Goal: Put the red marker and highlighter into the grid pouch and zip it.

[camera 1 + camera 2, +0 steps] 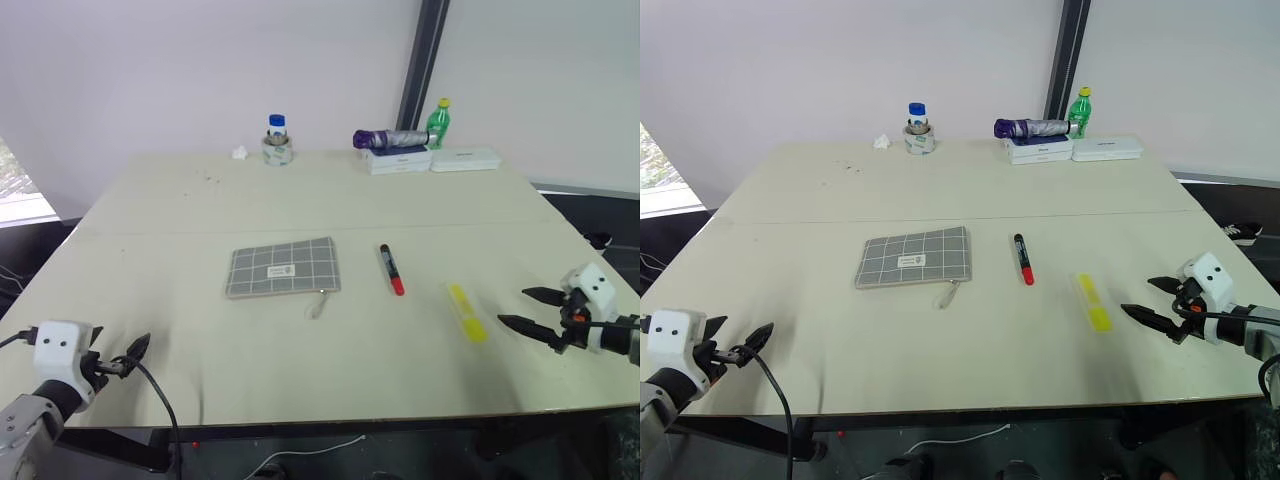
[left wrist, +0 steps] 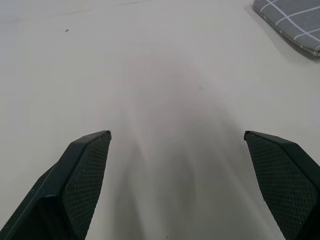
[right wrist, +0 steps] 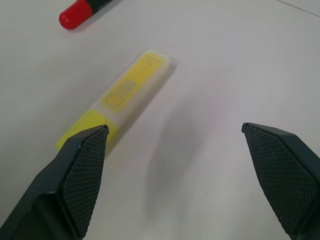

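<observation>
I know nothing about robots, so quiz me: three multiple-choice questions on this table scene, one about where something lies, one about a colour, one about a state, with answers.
1. Where does the slim black red marker with the red end lie?
A. between the grey fabric grid pouch and the chunky yellow highlighter
B. on top of the pouch
C. at the table's far edge

2. What colour is the bottle at the back of the table?
A. red
B. green
C. orange

3. How is the right gripper?
A. shut on the highlighter
B. open, holding nothing
C. shut on the marker

Answers: 1 A, it lies alone between them; 2 B, green with a yellow cap; 3 B, its fingers stand apart beside the highlighter.
</observation>
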Controlling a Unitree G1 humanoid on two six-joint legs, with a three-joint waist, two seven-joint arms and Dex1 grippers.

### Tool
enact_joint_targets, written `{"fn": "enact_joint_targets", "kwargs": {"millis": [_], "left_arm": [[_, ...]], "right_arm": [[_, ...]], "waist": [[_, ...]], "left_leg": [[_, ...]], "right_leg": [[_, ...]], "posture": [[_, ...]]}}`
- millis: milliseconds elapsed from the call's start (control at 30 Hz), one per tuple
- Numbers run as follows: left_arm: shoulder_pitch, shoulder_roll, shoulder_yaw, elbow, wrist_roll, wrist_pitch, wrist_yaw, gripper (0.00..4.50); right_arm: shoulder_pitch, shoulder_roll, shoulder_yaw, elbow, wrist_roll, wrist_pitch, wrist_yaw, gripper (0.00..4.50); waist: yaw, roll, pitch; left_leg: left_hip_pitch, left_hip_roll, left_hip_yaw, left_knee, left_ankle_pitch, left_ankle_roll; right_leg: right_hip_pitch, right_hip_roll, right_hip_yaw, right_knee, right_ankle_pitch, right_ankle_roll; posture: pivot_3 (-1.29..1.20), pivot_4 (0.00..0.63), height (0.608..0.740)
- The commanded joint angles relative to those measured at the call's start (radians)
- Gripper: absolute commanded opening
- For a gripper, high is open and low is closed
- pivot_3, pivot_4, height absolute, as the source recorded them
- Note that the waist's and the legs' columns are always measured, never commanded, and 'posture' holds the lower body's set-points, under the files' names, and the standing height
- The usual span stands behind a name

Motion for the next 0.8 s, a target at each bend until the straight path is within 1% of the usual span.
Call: {"fn": "enact_joint_targets", "kwargs": {"millis": [33,233,400,533,667,733,767,800], "left_arm": [[-0.002,0.013,0.038,-0.033,-0.014,-0.003,0.002,4.50],[-0.017,0.007,0.040,-0.035,-0.034,0.001,0.006,4.50],[-0.072,0.000,0.010,-0.059,-0.029,-0.001,0.036,4.50],[-0.110,0.017,-0.066,-0.063,0.010,-0.014,0.013,4.50],[-0.157,0.034,-0.128,-0.031,0.049,-0.034,-0.007,4.50],[-0.186,0.042,-0.160,-0.004,0.073,-0.052,-0.021,4.50],[-0.198,0.049,-0.179,0.012,0.090,-0.066,-0.031,4.50],[-0.208,0.060,-0.202,0.032,0.114,-0.088,-0.043,4.50]], "right_arm": [[-0.011,-0.024,-0.026,-0.021,0.013,-0.013,0.006,4.44],[-0.052,-0.009,-0.015,-0.020,0.006,-0.023,-0.021,4.44],[-0.122,0.026,0.042,-0.087,0.005,0.010,-0.051,4.44],[-0.165,0.083,0.075,-0.195,0.034,0.058,-0.089,4.44],[-0.165,0.151,0.115,-0.330,0.048,0.114,-0.137,4.44],[-0.173,0.190,0.155,-0.396,0.045,0.142,-0.170,4.44],[-0.182,0.209,0.178,-0.415,0.038,0.156,-0.191,3.94],[-0.196,0.229,0.207,-0.430,0.021,0.175,-0.217,3.69]], "waist": [[0.000,0.000,0.000],[-0.001,0.000,0.000],[0.000,0.000,0.000],[0.000,0.000,0.000],[0.000,0.000,0.000],[0.000,0.000,0.000],[-0.001,0.000,0.000],[-0.002,0.000,0.000]], "left_leg": [[0.000,0.000,0.000,0.000,0.000,0.000],[0.000,0.000,0.000,0.000,0.000,0.000],[0.000,0.000,0.000,0.000,0.000,0.000],[0.000,0.000,0.000,0.000,0.000,0.000],[0.000,0.000,-0.001,0.000,0.000,0.000],[-0.001,0.000,-0.001,0.000,0.000,0.000],[-0.001,0.000,-0.001,0.000,0.000,0.000],[0.000,0.000,-0.001,0.000,0.000,0.000]], "right_leg": [[0.000,0.000,0.000,0.000,0.000,0.000],[0.000,0.000,0.000,0.000,0.000,0.000],[0.000,0.000,0.000,0.000,0.000,0.000],[0.000,0.000,0.000,0.000,0.001,0.003],[0.000,0.001,0.000,0.000,0.002,0.003],[-0.001,0.001,0.000,0.000,0.002,0.003],[-0.001,0.001,0.000,0.000,0.002,0.003],[-0.001,0.001,0.000,0.000,0.002,0.003]], "posture": [[0.00,0.150,0.737],[0.00,0.150,0.737],[0.00,0.150,0.737],[0.00,0.150,0.737],[0.00,0.150,0.737],[0.00,0.150,0.737],[0.00,0.150,0.737],[0.00,0.150,0.737]]}}
